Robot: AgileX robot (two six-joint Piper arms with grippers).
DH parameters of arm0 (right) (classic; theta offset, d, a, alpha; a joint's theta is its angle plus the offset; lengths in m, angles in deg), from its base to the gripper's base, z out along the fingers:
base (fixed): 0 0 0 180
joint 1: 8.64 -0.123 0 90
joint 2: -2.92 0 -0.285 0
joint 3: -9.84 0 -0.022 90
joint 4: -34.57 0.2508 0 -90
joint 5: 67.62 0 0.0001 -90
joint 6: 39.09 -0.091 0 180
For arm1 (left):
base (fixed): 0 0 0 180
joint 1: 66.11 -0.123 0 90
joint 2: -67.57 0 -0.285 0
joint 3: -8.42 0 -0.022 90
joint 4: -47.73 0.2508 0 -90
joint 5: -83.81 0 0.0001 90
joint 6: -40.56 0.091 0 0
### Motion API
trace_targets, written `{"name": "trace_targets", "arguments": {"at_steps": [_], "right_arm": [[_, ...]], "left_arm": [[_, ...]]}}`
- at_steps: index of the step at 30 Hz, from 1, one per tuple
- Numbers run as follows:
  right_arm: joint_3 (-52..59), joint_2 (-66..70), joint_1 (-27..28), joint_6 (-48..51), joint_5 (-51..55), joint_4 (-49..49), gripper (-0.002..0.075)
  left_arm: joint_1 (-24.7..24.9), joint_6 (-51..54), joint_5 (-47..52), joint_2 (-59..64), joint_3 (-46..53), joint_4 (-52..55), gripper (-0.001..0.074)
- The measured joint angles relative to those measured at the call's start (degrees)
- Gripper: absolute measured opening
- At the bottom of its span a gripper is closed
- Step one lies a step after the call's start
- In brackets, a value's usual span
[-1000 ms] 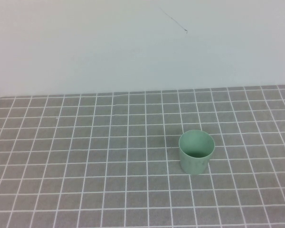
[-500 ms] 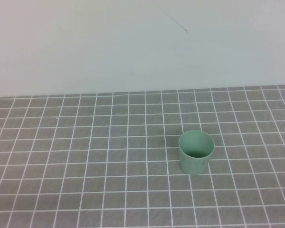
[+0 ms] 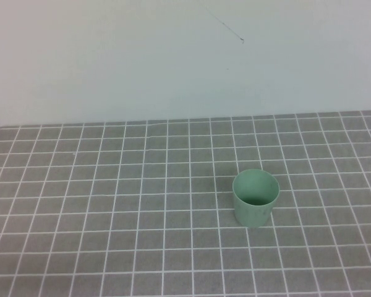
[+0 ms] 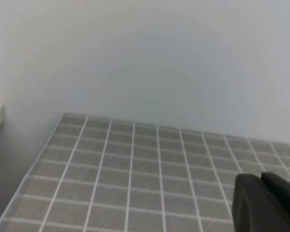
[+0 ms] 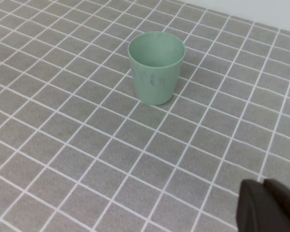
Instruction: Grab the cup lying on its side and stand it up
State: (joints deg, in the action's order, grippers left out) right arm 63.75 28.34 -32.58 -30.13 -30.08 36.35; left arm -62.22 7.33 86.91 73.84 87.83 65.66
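Note:
The pale mint-green cup [image 3: 255, 198] stands upright with its mouth up on the grey tiled mat, right of centre in the high view. The right wrist view also has the cup [image 5: 156, 67], standing free and well away from my right gripper [image 5: 262, 186]. That gripper's dark fingers are pressed together with nothing between them. My left gripper [image 4: 261, 179] shows only in the left wrist view, shut and empty, above bare tiles well short of the mat's far left corner. Neither arm appears in the high view.
The grey mat with white grid lines [image 3: 111, 216] covers the table up to a plain white wall [image 3: 173, 62]. The mat's left edge [image 4: 36, 159] drops off beside the left gripper's area.

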Motion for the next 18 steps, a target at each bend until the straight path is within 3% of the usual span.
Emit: {"name": "trace_targets", "arguments": {"at_steps": [5, 10, 18], "right_arm": [[0.0, 0.0, 0.0, 0.0, 0.0, 0.0, -0.0003], [0.0, 0.0, 0.0, 0.0, 0.0, 0.0, -0.0003], [0.0, 0.0, 0.0, 0.0, 0.0, 0.0, -0.0003]], "left_arm": [[0.0, 3.4, -8.2, 0.0, 0.0, -5.9, 0.0001], [0.0, 28.8, -6.7, 0.0, 0.0, -27.3, 0.0001], [-0.1, 30.3, 7.3, 0.0, 0.0, -23.5, 0.0001]]}}
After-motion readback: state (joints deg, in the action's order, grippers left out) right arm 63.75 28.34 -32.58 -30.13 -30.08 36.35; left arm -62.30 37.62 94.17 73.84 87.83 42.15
